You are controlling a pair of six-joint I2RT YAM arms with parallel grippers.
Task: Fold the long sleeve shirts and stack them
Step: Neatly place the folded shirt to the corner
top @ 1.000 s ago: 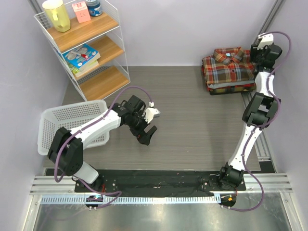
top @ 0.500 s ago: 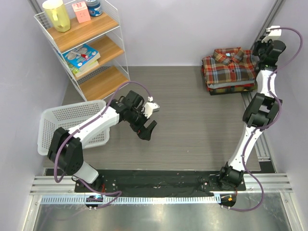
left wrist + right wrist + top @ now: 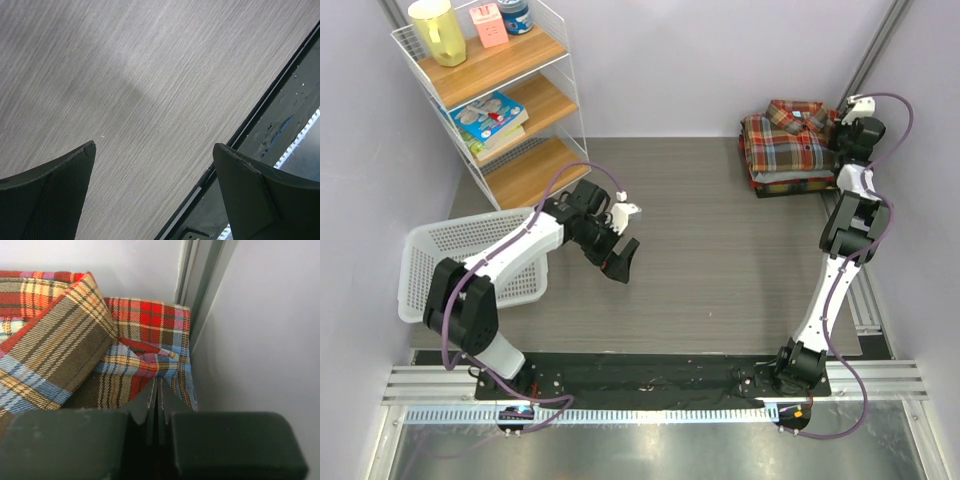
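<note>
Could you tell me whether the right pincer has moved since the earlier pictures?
Yes: the right pincer has come down beside the corner rail to the stacked shirts.

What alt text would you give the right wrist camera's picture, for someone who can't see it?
The right hand, shut tight, sits at the corner of a folded red, brown and cream plaid shirt. A pale wall stands close on the right; whether cloth is pinched cannot be told.

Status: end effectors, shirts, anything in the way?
Left end effector open over bare table. Right end effector shut at corner of top plaid shirt; stack folded. Nothing blocking seen.
</note>
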